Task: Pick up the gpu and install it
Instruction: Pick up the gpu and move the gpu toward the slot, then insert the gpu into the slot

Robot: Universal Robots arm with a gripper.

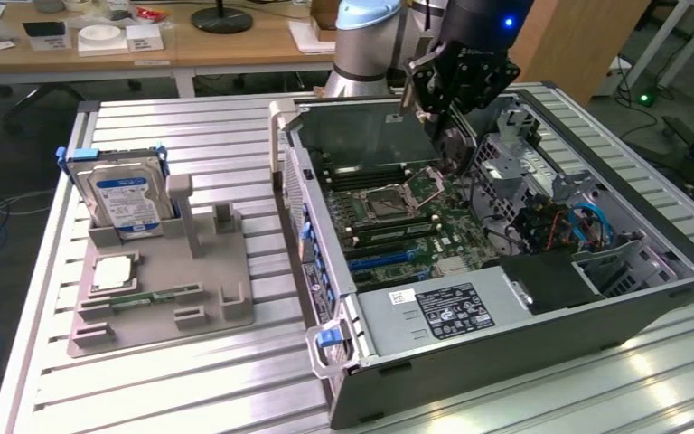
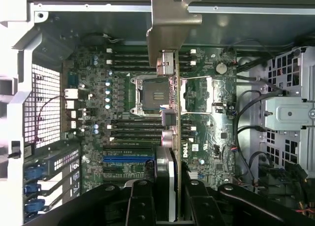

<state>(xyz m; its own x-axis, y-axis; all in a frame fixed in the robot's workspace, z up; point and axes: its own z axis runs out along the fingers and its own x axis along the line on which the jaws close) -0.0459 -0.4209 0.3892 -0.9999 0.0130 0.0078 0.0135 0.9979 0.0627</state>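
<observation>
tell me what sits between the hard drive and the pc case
In the exterior view: two upright posts of the grey holder, then bare slatted table.

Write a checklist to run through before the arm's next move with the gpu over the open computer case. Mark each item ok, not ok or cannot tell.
1. gpu gripped between the fingers: ok.
2. gpu over the open case, above the motherboard: ok.
3. gpu seated in a slot: not ok; it hangs above the board.
4. Blue slot unoccupied: ok.
5. Card's lower edge lined up with that slot: cannot tell.
6. Black cables apart from the card: ok.
</observation>
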